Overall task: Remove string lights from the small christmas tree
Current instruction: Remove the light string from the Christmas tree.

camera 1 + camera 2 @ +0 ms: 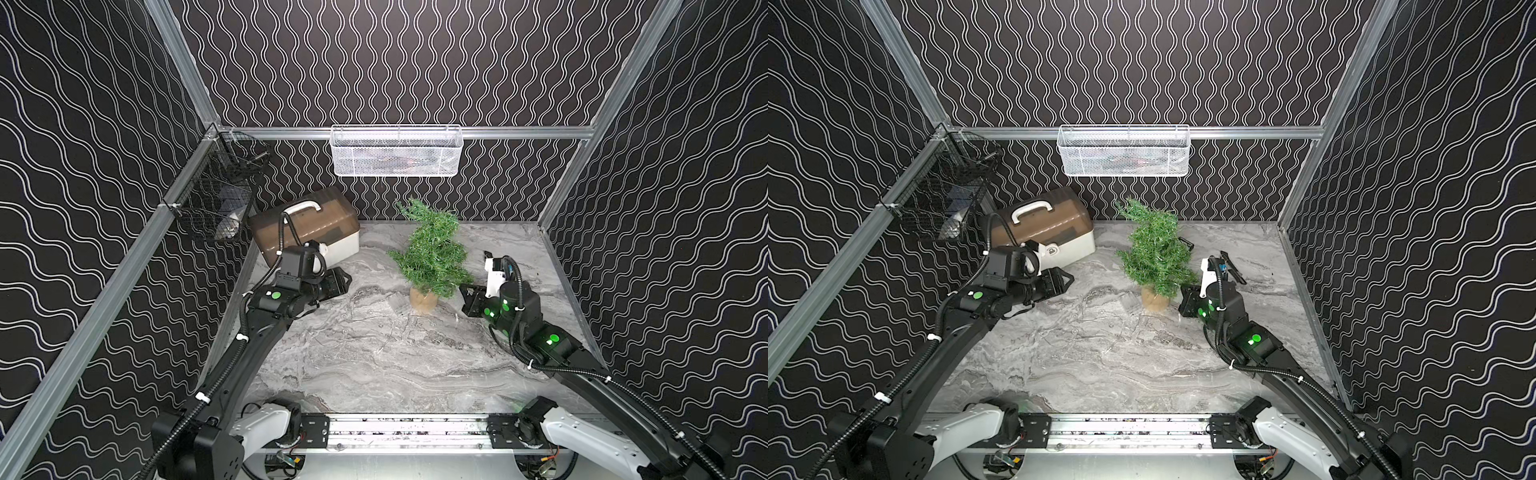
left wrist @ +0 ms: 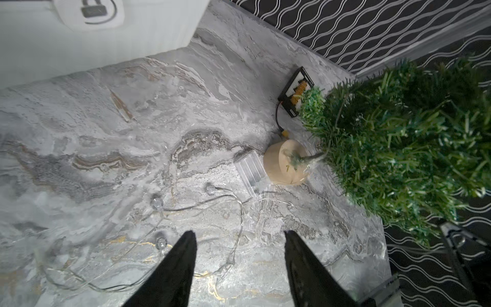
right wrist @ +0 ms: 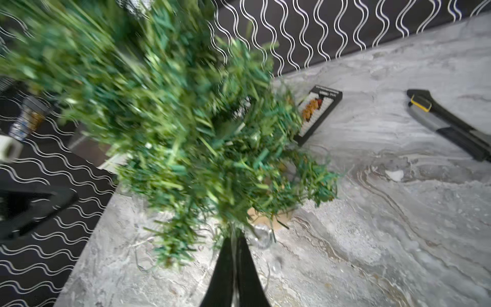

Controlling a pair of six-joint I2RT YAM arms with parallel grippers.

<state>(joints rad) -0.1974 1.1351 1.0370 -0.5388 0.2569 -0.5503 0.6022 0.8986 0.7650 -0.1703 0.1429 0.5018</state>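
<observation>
Two grippers, one busy and one idle. My right gripper (image 3: 233, 236) is well above the table by the small christmas tree (image 1: 432, 249), on its right, beside the branches. Its fingers are pressed fully together, and a thin silvery strand of the string lights (image 2: 210, 189) is pinched between the tips. A clear bulb (image 3: 261, 235) sits just beside them. From the tips the wire runs up into the needles, but the blur there hides how much of it hangs in the branches.

Most of the strand lies off the tree, in loose loops with several bulbs on the marble table (image 1: 374, 365), to the tree's left and front. The translucent battery box (image 2: 249, 170) lies flat just beside the burlap base (image 2: 285, 162), on the tree's left.

My left gripper (image 2: 239, 234) hangs over those loops, well to the left of the tree. Its fingers stand about halfway apart with nothing between them.

Behind the tree, near its base, a small black board (image 2: 296, 91) with orange parts lies on the table. To the tree's right lies a flat black tool (image 3: 446, 125) with a yellow band. Left of the tree and farther back sits the brown-lidded box (image 1: 307, 224), and a white mesh basket (image 1: 397, 151) hangs on the wall above the treetop.
</observation>
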